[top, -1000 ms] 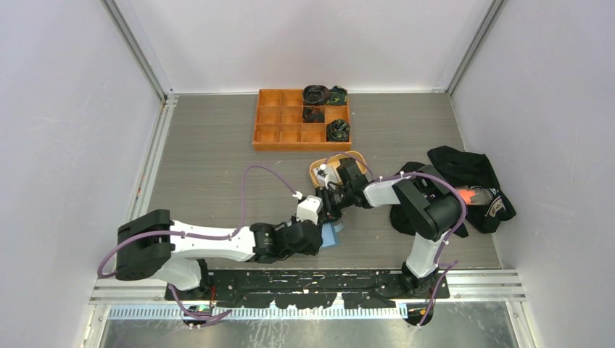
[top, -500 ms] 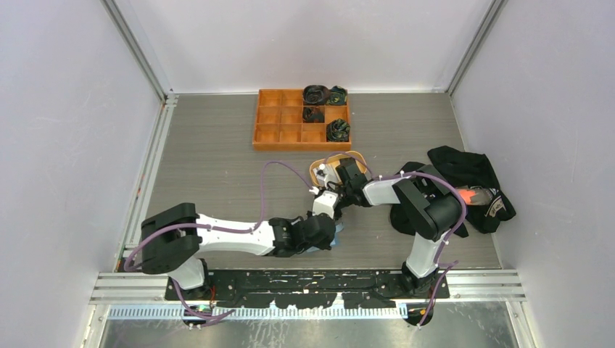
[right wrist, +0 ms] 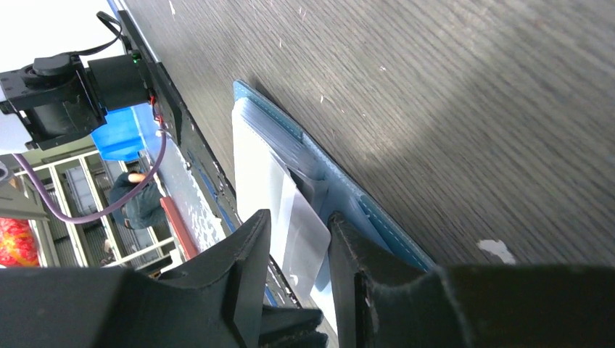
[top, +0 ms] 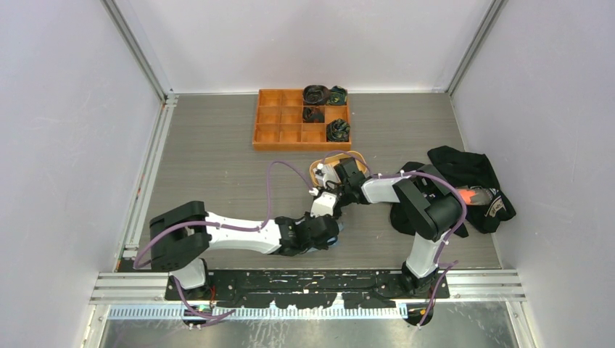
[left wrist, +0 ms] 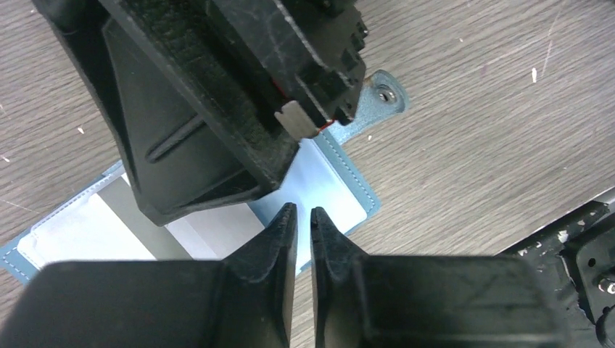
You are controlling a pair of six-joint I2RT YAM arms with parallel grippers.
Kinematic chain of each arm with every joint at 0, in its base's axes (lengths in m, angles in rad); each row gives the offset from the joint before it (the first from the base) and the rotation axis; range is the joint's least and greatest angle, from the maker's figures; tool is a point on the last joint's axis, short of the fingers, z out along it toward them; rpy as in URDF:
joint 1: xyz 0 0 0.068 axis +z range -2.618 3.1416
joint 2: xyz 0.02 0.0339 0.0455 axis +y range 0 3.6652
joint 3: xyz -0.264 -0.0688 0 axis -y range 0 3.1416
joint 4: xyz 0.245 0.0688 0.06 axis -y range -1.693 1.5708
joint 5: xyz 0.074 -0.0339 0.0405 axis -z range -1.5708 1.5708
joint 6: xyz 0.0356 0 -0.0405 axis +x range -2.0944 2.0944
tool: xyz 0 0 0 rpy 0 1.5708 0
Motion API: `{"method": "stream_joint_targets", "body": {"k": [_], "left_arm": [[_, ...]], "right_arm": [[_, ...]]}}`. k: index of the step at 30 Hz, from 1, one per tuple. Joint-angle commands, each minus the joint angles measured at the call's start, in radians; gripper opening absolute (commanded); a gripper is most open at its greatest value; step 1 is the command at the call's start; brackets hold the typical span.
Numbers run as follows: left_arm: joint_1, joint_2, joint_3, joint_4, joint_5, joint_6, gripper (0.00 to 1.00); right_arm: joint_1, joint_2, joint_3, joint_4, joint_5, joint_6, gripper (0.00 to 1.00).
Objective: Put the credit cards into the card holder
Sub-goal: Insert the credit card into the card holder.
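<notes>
The blue card holder [left wrist: 341, 190] lies open on the table, its snap tab [left wrist: 385, 92] pointing away. It also shows in the top view [top: 336, 230], mostly hidden by the arms. My left gripper [left wrist: 298, 212] hovers just over its clear slots, the fingers almost touching with nothing between them. My right gripper [right wrist: 297, 226] is low over the holder [right wrist: 341, 185], jaws apart. A pale grey card [right wrist: 306, 235] sticks half out of a slot, in line with the gap. In the top view both grippers, left [top: 328, 229] and right [top: 332, 206], meet over the holder.
A tan oval dish [top: 317, 165] sits just behind the right gripper. The orange compartment tray [top: 279, 123] holds dark bundles at the back. Black clothing [top: 468, 185] lies at the right. The table's near edge and black rail [left wrist: 580, 239] are close to the holder.
My left arm has shifted slightly right and forward, keeping its gripper over the holder beside the right gripper. The right gripper has barely moved.
</notes>
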Motion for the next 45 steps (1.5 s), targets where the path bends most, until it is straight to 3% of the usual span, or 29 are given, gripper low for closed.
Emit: {"method": "stream_joint_targets", "body": {"k": [1, 11, 15, 23, 29, 35, 38, 42, 45], "left_arm": [[0.012, -0.040, -0.017, -0.030, -0.053, -0.038, 0.16], [0.013, -0.102, -0.043, -0.087, -0.091, -0.064, 0.21], [0.013, -0.183, -0.085, -0.041, -0.074, -0.044, 0.23], [0.012, -0.462, -0.332, 0.213, 0.027, 0.017, 0.26], [0.016, -0.689, -0.515, 0.238, -0.035, -0.031, 0.35], [0.022, -0.815, -0.615, 0.212, -0.105, -0.103, 0.36], [0.025, -0.813, -0.595, 0.140, -0.143, -0.133, 0.34], [0.038, -0.764, -0.576, 0.103, -0.143, -0.151, 0.25], [0.058, -0.722, -0.571, 0.114, -0.119, -0.163, 0.22]], "right_arm": [[0.002, -0.011, 0.026, -0.029, 0.020, -0.038, 0.42], [0.003, -0.023, 0.034, -0.045, 0.016, -0.052, 0.46], [0.003, -0.034, 0.040, -0.058, 0.020, -0.066, 0.47], [0.002, -0.076, 0.084, -0.164, 0.056, -0.160, 0.51], [-0.003, -0.094, 0.110, -0.222, 0.084, -0.210, 0.52], [-0.005, -0.117, 0.158, -0.323, 0.128, -0.309, 0.51], [-0.005, -0.162, 0.192, -0.408, 0.145, -0.435, 0.43], [0.000, -0.252, 0.162, -0.429, 0.106, -0.600, 0.16], [0.020, -0.271, 0.131, -0.441, 0.113, -0.713, 0.04]]}}
